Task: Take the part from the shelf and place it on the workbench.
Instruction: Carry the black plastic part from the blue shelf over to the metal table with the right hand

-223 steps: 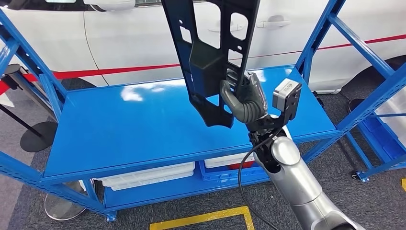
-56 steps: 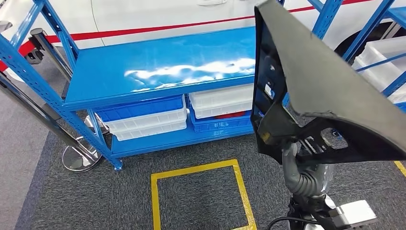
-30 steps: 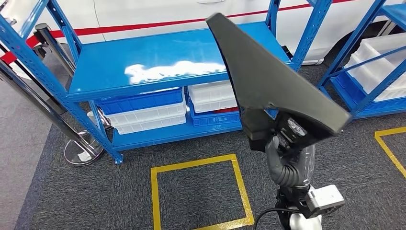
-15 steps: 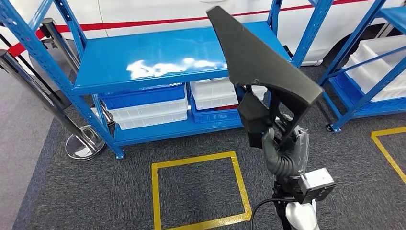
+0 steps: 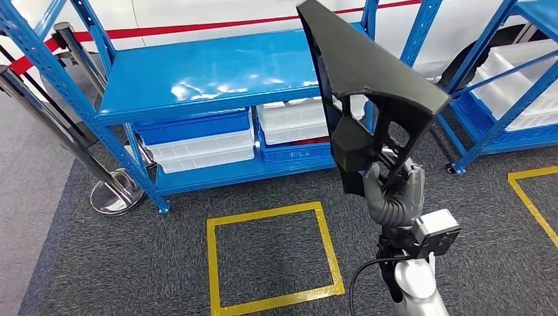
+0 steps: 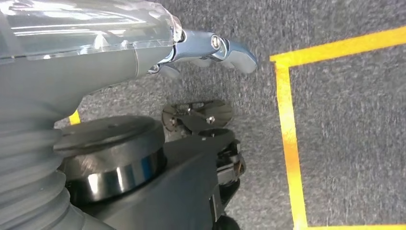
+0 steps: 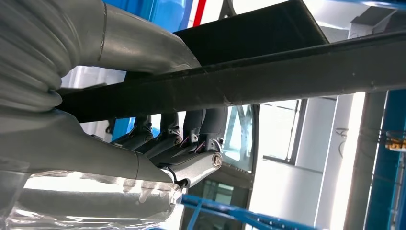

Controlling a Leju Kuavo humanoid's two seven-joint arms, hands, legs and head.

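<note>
One black plastic part (image 5: 368,79) is up in the air, gripped at its lower end by the right hand (image 5: 393,197), fingers (image 7: 191,125) wrapped tight around its frame, broad flat side tilted up toward the camera. It's off the blue shelf (image 5: 210,72) and hanging over the grey carpet, in front of the shelf's right end, so it blocks part of the view there. Left hand (image 6: 119,52) dangles down by the floor, holding nothing; can't really tell whether its fingers are curled or spread. Two yellow taped squares on the carpet: a full one (image 5: 270,257) just left of the arm and the corner of another (image 5: 533,197) off to the right. Under the shelf's top deck sit a few stacked bins, blue and white (image 5: 197,141). One second blue rack (image 5: 513,99) with white bins stands further right, and a white car with a red barrier belt in front of it is behind everything.
</note>
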